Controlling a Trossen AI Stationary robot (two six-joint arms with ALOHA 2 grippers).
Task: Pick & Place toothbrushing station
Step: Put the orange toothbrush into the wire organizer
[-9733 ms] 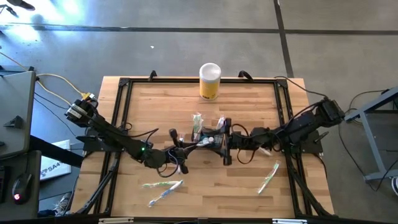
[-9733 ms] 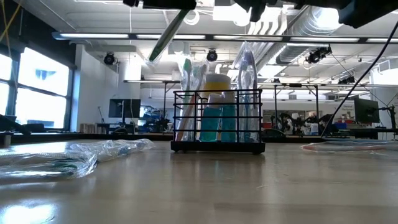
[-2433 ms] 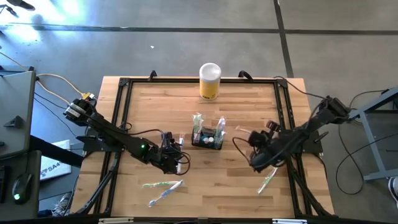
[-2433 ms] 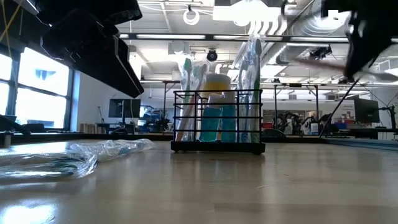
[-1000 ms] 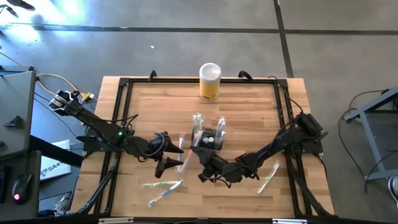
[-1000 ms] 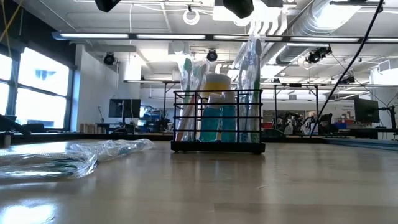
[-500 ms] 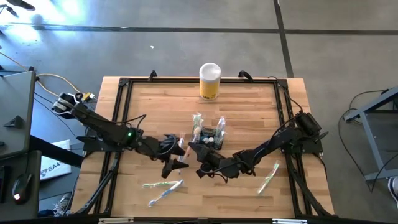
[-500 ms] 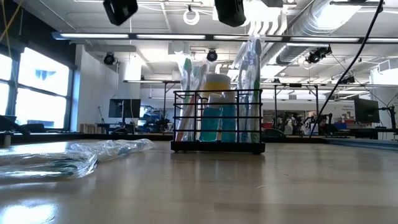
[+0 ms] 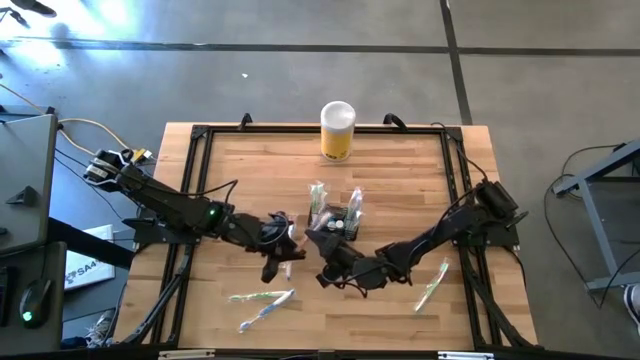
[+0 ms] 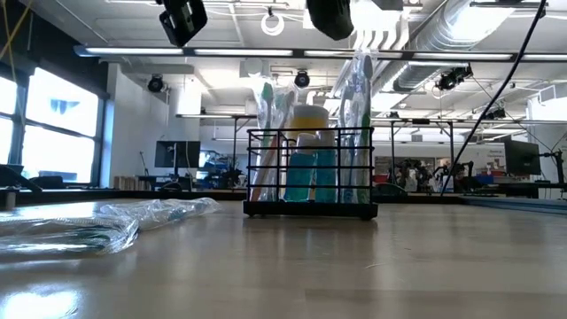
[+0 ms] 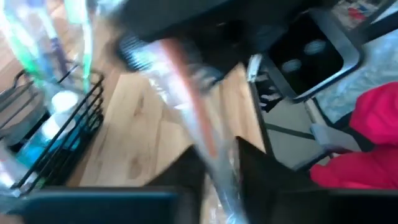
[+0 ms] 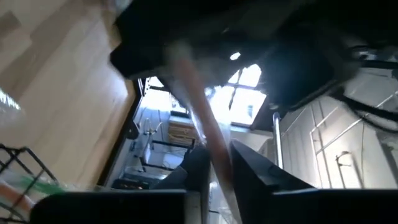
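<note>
While both my dark arms reach toward the middle of the frame in the high view, my left gripper (image 9: 283,250) and my right gripper (image 9: 322,262) meet just below the small black wire-mesh caddy (image 9: 334,222), which stands at the centre of the wooden slatted table (image 9: 390,180). Between them is a toothbrush in clear crinkled plastic wrap (image 11: 186,118), with an orange handle; the right wrist view shows the same thin handle passing between my right fingers (image 12: 199,168). Whether either pair of fingers is pressed on it, I cannot tell. The low view shows the caddy's contents: upright wrapped brushes and a blue tube. A yellow cylinder with a white lid (image 9: 338,130) stands at the upper edge.
</note>
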